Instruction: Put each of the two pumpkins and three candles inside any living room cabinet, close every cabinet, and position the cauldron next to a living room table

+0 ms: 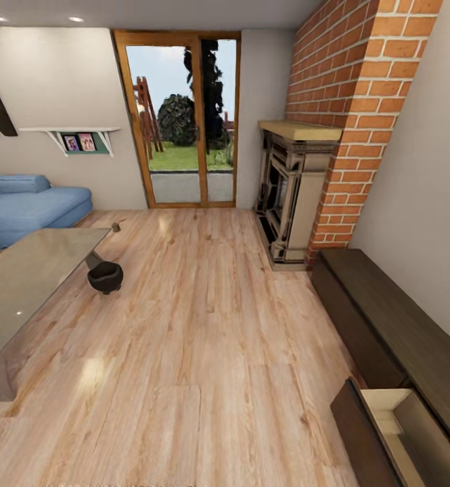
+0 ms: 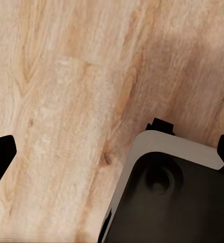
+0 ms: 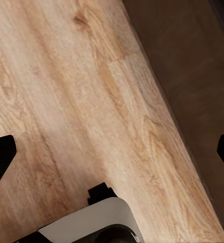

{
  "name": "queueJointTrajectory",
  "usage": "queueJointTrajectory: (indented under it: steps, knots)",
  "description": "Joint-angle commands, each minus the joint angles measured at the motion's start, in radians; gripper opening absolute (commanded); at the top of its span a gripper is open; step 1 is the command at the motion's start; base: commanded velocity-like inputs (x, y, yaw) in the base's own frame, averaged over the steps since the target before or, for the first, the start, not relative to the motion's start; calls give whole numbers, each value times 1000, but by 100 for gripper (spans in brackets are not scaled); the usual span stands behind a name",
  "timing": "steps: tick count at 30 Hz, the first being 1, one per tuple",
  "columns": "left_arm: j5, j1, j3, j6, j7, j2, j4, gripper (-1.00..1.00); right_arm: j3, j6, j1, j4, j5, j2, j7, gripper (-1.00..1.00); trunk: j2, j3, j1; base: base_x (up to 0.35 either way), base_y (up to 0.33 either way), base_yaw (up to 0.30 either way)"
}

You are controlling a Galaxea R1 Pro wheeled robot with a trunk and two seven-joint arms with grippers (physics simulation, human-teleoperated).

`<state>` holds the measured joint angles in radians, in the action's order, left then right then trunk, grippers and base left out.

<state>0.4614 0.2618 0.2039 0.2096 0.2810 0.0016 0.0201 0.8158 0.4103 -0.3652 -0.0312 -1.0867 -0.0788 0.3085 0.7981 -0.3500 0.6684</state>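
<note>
the cauldron (image 1: 105, 276) already sits just beside the coffee table. one cabinet (image 1: 387, 338) drawer (image 1: 394, 433) stands open and likely needs pushing shut next. both grippers (image 2: 112, 152) (image 3: 112, 152) hang released and empty above the floor (image 1: 204, 352).

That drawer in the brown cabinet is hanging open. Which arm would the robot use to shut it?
Probably the right. The open drawer sits at the robot's right in the head view, and the right wrist view shows the cabinet front close by, while the left wrist view shows bare floor.

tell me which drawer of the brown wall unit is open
The drawer at the near end of the cabinet, at the head view's lower right, is pulled out, showing its pale beige inside. The fronts farther along toward the fireplace sit flush and shut.
</note>
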Motion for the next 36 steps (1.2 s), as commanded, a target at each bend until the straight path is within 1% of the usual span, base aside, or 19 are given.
queueJointTrajectory:
  steps: [1,6,12,14,18,21,23,24,25,26,28,29,31,32,34,35,36]
  knots:
    - [8,1,9,2,3,0,0,100,8,3,-1,-3,-5,-1,1,100,1,-1,0,0,0,275]
    - [8,1,8,2,3,0,0,100,8,2,-1,-3,-4,0,1,100,1,-1,0,0,0,244]
    - [3,1,5,3,-1,-12,7,100,8,2,-1,-3,-4,1,1,100,1,-1,0,1,0,39]
    - [-3,1,9,4,-15,-16,8,100,8,2,0,-2,-4,1,1,100,1,-1,0,78,-46,5]
    - [-10,2,17,-5,-63,-14,9,100,8,2,-1,-1,-4,1,1,100,1,-1,0,244,-31,2]
    - [-9,2,15,-8,-85,-8,10,100,9,2,-1,0,-3,1,-4,100,1,-1,0,312,-8,0]
    - [-4,6,11,-9,-86,0,10,100,10,1,-1,0,-2,1,-28,100,1,-1,0,328,8,0]
    - [-1,9,10,-10,-86,12,11,100,12,-1,-1,1,-1,1,-43,100,1,-1,0,330,38,0]
    - [4,13,7,-11,-88,37,12,100,15,-5,-1,2,0,1,-57,100,1,-1,0,332,60,0]
    - [9,15,4,-15,-88,54,13,100,19,-8,-1,2,0,1,-63,100,1,-1,0,333,69,0]
    - [31,26,-2,-42,-89,83,14,100,29,-19,-1,5,-1,0,-69,100,1,-1,0,333,76,0]
    - [49,42,-3,-70,-90,99,19,100,45,-48,-1,8,0,0,-71,100,1,-1,0,333,80,0]
    - [63,57,-3,-103,-89,115,44,100,85,-125,-3,16,1,-1,-72,100,1,-1,0,333,54,0]
    - [65,60,-3,-110,-90,121,59,100,102,-151,-3,24,2,-1,-72,100,1,-1,0,334,34,0]
    - [69,67,-4,-135,-90,140,122,100,164,-225,-8,70,1,-1,-71,100,1,-1,0,334,18,0]
    - [71,69,-4,-160,-89,151,173,100,196,-264,-12,109,0,-1,-69,100,1,-1,0,335,7,0]
    - [71,71,-4,-181,-89,156,208,100,209,-289,-13,129,0,-1,-66,100,1,-1,0,335,5,0]
